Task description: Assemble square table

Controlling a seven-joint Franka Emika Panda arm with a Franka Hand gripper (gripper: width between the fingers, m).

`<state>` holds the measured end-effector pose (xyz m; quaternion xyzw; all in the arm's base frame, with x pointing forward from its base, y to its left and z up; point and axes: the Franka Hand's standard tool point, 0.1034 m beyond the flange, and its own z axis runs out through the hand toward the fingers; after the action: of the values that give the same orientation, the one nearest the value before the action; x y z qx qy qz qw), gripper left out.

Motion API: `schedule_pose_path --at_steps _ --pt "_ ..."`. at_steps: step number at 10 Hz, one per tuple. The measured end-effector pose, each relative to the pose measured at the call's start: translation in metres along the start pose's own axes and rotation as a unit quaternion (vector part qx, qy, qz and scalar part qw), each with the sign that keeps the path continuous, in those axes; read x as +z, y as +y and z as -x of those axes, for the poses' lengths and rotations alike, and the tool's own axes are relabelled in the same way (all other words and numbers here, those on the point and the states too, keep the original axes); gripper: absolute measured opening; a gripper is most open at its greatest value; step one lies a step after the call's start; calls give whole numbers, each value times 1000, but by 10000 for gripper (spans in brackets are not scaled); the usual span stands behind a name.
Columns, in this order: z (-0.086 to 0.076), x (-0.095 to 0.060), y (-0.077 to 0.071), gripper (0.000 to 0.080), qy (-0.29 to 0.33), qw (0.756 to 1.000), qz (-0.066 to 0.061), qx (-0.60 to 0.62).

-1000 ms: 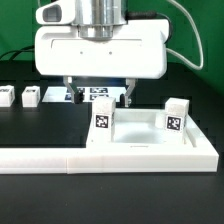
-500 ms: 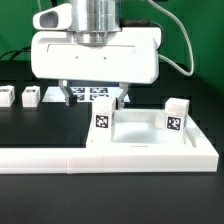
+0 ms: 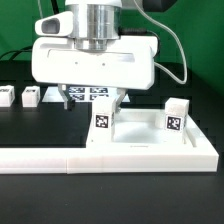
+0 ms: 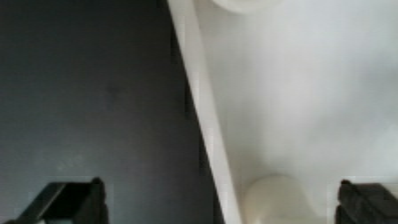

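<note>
The black surface (image 3: pixel 30 130) under me carries a white tabletop (image 3: pixel 140 130) toward the exterior view's right, seated against the long white border bar (image 3: pixel 50 158) that runs along the near edge. Two loose white legs (image 3: pixel 31 97) lie near each other farther back at the exterior view's left, well apart from the tabletop. Behind, the marker board (image 3: pixel 95 93) lies flat, partly hidden. My wrist view shows the tabletop's edge against the dark surface.

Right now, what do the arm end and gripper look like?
The gripper has a wide, boxy white body with rounded corners, mounted under a silvery metal cylinder. Its two fingers are slim and grey; the wrist view shows black tips. A thin pale cable loops alongside. No markings visible.
</note>
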<state>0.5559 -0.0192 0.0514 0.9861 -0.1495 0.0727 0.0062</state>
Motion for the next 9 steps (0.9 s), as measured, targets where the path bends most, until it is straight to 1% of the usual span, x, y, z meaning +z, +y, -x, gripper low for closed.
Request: schedule_pose_path --at_steps 2,7,9 --pt "-3 -1 3 649 2 1000 0 -3" --pt "-2 0 4 649 1 1000 0 -4" --pt "-2 3 13 649 0 1000 4 -30"
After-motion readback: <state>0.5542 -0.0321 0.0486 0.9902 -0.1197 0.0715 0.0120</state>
